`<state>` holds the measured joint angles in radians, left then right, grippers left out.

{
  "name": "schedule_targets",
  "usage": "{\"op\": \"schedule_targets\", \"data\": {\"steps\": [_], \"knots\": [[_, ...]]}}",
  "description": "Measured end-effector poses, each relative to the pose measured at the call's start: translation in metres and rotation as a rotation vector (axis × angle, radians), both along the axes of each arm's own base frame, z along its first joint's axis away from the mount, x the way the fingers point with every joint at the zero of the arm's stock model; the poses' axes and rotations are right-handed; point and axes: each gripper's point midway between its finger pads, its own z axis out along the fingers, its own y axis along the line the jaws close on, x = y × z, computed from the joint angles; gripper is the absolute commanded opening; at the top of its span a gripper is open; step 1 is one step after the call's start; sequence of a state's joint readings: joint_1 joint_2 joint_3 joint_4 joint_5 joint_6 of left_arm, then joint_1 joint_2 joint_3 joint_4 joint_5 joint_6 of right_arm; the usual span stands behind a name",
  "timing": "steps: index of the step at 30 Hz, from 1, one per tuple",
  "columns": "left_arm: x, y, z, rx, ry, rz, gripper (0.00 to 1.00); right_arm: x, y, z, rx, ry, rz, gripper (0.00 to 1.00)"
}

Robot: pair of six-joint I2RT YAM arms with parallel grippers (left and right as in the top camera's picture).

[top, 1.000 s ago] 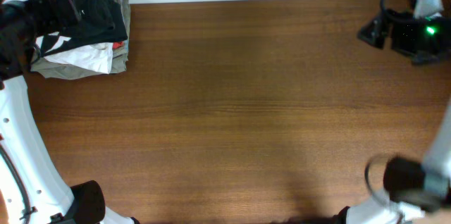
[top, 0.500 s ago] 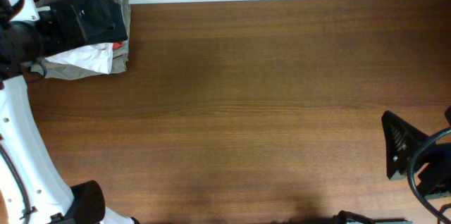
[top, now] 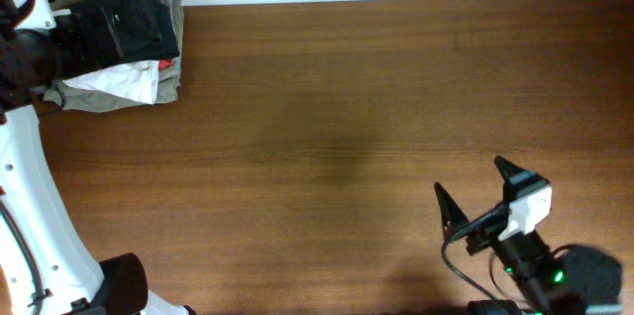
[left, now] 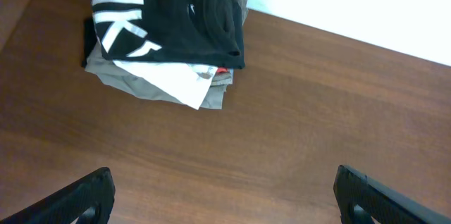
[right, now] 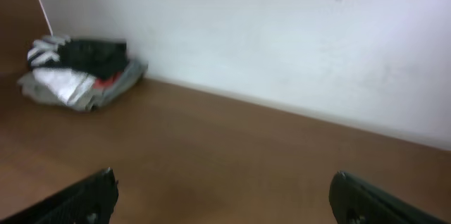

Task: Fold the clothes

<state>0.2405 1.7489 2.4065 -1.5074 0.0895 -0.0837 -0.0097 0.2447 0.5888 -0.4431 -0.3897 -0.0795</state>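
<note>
Wood-grain table (top: 347,107), mid-brown, smooth w/ a faint sheen, long straight grain lines running left-right. Plain white wall (right: 282,27) directly behind far edge; no other room detail legible.

Stack of folded garments sits at far-left corner of table, near the wall. On top: the clothes (left: 169,20), i.e. a black soft-knit shirt, folded into a rough rectangle, collar rolled in a loop on its right side. White block lettering on its left part: bold stripes plus a shape that reads like a "K"; rest is lost in the folds. Under it a white garment (left: 176,83), thin, creased, one corner poking out to a point. Below that an olive-grey garment (left: 127,86), matte, edges sticking out round the pile. Bit of red fabric (left: 222,75) peeks out at the right side, btwn layers.

Left end effector (left: 225,199): fingers spread wide, nothing btwn them, bare table under the gap, stack just ahead of it & apart from the tips.

Right end effector (top: 478,196): near front-right of table, well apart from the stack, black fingers splayed wide, holding nothing.
</note>
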Motion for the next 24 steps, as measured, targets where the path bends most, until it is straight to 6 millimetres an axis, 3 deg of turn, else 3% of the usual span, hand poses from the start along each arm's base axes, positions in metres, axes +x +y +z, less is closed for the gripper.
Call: {"op": "schedule_targets", "data": {"steps": [4, 9, 13, 14, 16, 24], "knots": [[0.001, 0.000, 0.000, 0.000, 0.001, -0.001, 0.99, 0.005, 0.003, -0.041, -0.003, -0.146, 0.013, 0.99], [0.001, 0.000, 0.000, -0.001, 0.001, -0.001, 0.99, 0.022, -0.003, -0.062, -0.001, -0.288, -0.025, 0.99], [0.000, 0.000, 0.000, -0.001, 0.001, -0.001, 0.99, 0.034, -0.021, -0.094, -0.003, -0.198, -0.131, 0.99], [0.000, 0.000, 0.000, -0.001, 0.001, -0.001, 0.99, 0.036, -0.027, -0.115, -0.011, -0.109, -0.167, 0.99], [0.001, 0.000, 0.000, -0.001, 0.001, -0.001, 0.99, 0.037, -0.031, -0.132, -0.018, -0.041, -0.195, 0.98], [0.001, 0.000, 0.000, -0.001, 0.001, -0.001, 0.99, 0.037, -0.033, -0.132, -0.019, -0.040, -0.203, 0.99]]}}
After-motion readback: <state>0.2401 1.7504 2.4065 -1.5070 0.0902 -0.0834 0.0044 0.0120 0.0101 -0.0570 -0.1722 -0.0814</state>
